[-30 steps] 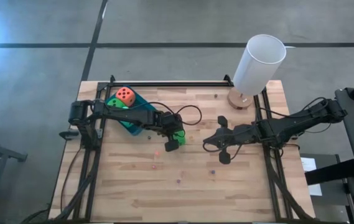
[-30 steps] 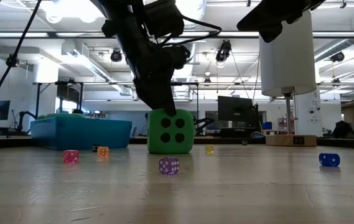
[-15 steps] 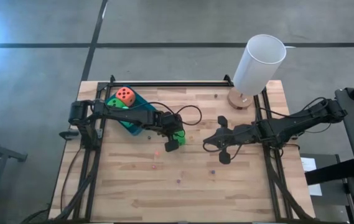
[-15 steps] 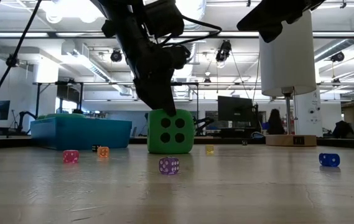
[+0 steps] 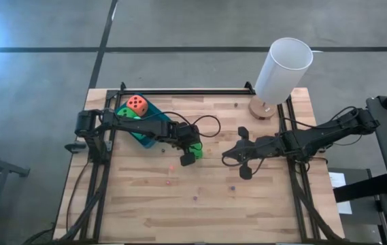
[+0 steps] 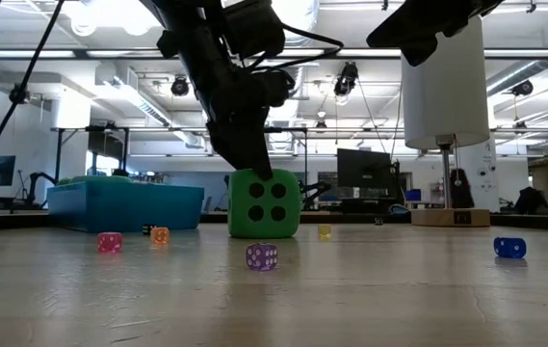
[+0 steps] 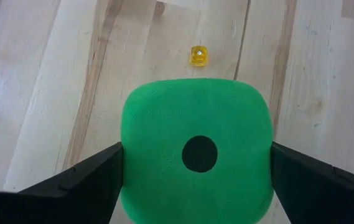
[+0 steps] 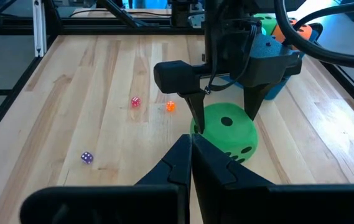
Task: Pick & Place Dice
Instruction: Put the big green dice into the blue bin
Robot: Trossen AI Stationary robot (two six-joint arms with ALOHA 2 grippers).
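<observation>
We judge the step in hand to be the pick of a green die (image 5: 194,148), which sits on the wooden surface (image 5: 200,211) near its middle, just beside the blue tray (image 5: 141,135). Our left gripper (image 5: 190,150) is down over it, and in the left wrist view the two dark fingers (image 7: 71,186) stand on either side of the cube, touching or all but touching its flanks, with its single-pip face turned up at the camera. The low view shows the die resting flat on the surface with four pips facing us, so it is not lifted; whether the fingers are actually squeezing it we cannot tell for sure. An orange-red die (image 5: 137,104) and a second green die (image 5: 126,113) already lie in the tray. Small plastic dice are scattered around: a pink one (image 6: 109,242), an orange one (image 6: 159,234), a purple one (image 6: 261,255), a yellow one (image 7: 198,55) and a blue one (image 6: 509,247). Our right gripper (image 5: 232,158) waits above the surface to the right of the die, its fingers pressed together and holding nothing. A white lamp (image 5: 281,70) stands at the far right corner. Next, we think, comes a firm grip, a straight lift, and a short carry back over the tray.
</observation>
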